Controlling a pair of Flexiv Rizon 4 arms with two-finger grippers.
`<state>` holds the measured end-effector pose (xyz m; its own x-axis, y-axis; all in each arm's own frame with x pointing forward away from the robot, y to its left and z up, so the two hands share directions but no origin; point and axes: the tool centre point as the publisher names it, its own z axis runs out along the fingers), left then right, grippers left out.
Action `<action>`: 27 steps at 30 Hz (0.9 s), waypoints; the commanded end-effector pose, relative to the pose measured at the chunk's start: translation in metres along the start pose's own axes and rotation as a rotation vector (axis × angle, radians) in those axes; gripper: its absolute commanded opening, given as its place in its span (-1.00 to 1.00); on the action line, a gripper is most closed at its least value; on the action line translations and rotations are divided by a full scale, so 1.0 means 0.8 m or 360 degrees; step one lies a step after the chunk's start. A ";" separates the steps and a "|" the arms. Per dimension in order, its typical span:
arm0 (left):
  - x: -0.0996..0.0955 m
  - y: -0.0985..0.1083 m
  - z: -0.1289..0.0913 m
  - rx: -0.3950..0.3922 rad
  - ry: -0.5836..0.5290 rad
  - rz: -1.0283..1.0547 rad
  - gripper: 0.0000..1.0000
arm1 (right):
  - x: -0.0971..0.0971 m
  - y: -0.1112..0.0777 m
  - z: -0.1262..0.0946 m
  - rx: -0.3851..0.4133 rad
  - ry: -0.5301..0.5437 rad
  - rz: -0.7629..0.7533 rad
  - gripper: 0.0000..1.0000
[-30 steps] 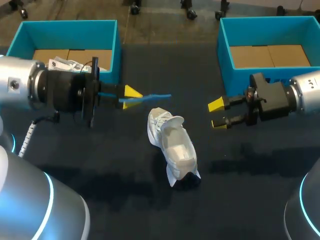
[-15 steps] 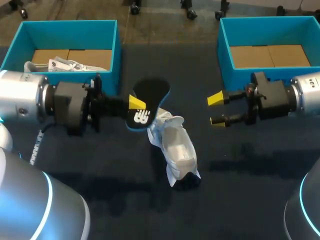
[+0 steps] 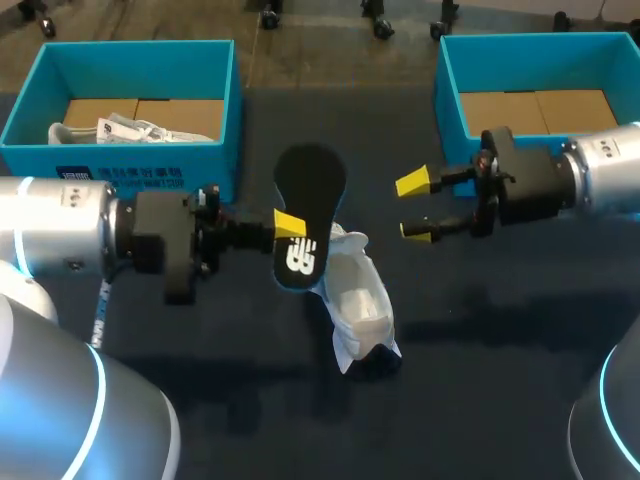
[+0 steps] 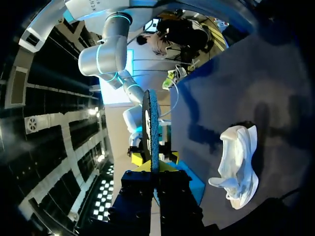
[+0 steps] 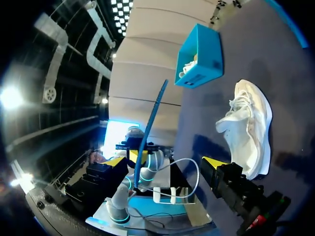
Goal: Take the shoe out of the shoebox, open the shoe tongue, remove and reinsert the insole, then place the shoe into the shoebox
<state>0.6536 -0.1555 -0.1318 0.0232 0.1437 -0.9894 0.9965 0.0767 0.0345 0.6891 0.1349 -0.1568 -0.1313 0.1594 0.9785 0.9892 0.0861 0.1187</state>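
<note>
In the head view the insole [image 3: 310, 215], clamped in the left gripper [image 3: 289, 229], covers the end of the shoe [image 3: 358, 295] that points to the table's far edge. Only one yellow tip of that gripper shows there; the other is behind the insole. The near wall of the left shoebox [image 3: 130, 48] hides the lower part of a white bundle [image 3: 125, 130] inside, and what the bundle is cannot be told. The print on that wall is too small to read. The right shoebox [image 3: 540, 42] is cut off by the picture's edge, and the right arm [image 3: 600, 180] covers its near corner. In the left wrist view the insole is seen nearly edge-on, so its black face shows only as a narrow strip.
</note>
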 end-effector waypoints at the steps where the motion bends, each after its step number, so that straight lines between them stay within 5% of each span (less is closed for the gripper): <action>1: 0.008 -0.006 0.020 -0.0096 -0.0021 0.0022 -1.00 | 0.001 0.016 0.012 0.0071 0.0007 0.0012 1.00; 7: 0.011 -0.005 0.036 -0.0145 -0.0043 0.0040 -1.00 | 0.002 0.022 0.022 0.0101 0.0038 0.0021 1.00; 14: 0.017 -0.004 0.054 -0.0173 -0.0065 0.0135 -1.00 | 0.001 0.025 0.031 0.0137 0.0076 0.0026 0.62; 16: 0.018 -0.003 0.061 -0.0183 -0.0071 0.0164 -1.00 | 0.001 0.026 0.034 0.0136 0.0085 0.0020 0.16; 18: 0.019 -0.003 0.066 -0.0202 -0.0057 0.0206 -1.00 | 0.003 0.026 0.036 0.0139 0.0092 0.0013 0.04; 27: 0.023 -0.004 0.091 -0.0228 -0.0037 0.0230 -1.00 | 0.003 0.031 0.045 0.0142 0.0118 -0.0016 -0.15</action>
<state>0.6537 -0.2099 -0.1580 0.1672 0.1402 -0.9759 0.9642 0.1836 0.1916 0.7085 0.1683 -0.1548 -0.1311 0.0913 0.9872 0.9785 0.1716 0.1140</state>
